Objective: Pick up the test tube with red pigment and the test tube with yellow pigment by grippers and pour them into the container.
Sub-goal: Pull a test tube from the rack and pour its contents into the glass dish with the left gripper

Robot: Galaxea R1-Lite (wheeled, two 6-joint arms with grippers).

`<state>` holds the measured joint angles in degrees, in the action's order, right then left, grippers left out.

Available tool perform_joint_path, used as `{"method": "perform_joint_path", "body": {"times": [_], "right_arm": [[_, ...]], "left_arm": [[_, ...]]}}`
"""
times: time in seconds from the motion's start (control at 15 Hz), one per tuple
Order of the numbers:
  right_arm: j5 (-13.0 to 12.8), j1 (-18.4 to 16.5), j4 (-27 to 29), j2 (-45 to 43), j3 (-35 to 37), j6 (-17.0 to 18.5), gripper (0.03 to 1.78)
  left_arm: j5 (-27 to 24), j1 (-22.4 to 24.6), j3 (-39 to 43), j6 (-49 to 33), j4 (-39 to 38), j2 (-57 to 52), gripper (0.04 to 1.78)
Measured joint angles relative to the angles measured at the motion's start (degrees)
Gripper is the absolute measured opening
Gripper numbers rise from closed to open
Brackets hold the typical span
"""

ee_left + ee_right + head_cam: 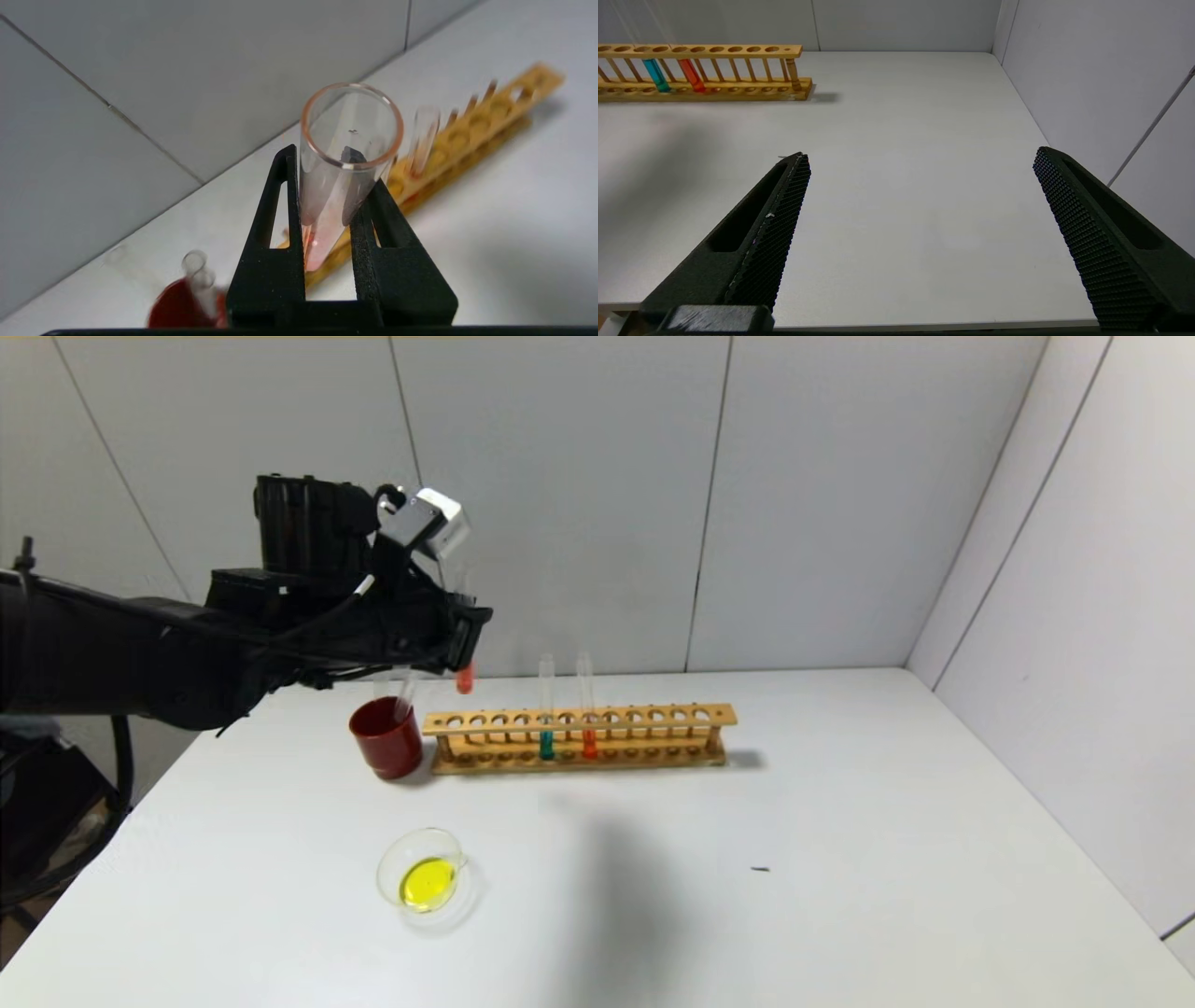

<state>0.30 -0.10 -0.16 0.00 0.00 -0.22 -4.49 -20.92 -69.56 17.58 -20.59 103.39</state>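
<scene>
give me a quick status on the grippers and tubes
Left gripper shut on the red-pigment tube, held above the rack. Right gripper open, idle. Dish already holds yellow liquid. Nothing in the way.

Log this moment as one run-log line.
left tool: shut on red-pigment tube, raised above rack | right tool: open, idle | container: yellow liquid inside

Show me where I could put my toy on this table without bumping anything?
The white table is bare right of the clear glass dish holding yellow liquid and in front of the long wooden tube rack. It is crowded at the back left: the dark red cup touches the rack, under the left gripper.
</scene>
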Motion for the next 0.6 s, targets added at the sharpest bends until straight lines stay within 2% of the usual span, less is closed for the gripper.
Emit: {"method": "perform_joint_path", "body": {"times": [0.13,0.33,0.6], "right_arm": [[0.02,0.00,0.00,0.00,0.00,-0.02,1.75],[0.00,0.00,0.00,0.00,0.00,-0.02,1.75],[0.00,0.00,0.00,0.00,0.00,-0.02,1.75]], "left_arm": [[-0.85,1.33,6.41,9.42,-1.32,-2.95,0.33],[-5.29,6.16,14.04,25.72,-3.83,-5.77,0.33],[-6.60,8.16,18.76,41.57,-4.00,-6.91,0.33]]}}
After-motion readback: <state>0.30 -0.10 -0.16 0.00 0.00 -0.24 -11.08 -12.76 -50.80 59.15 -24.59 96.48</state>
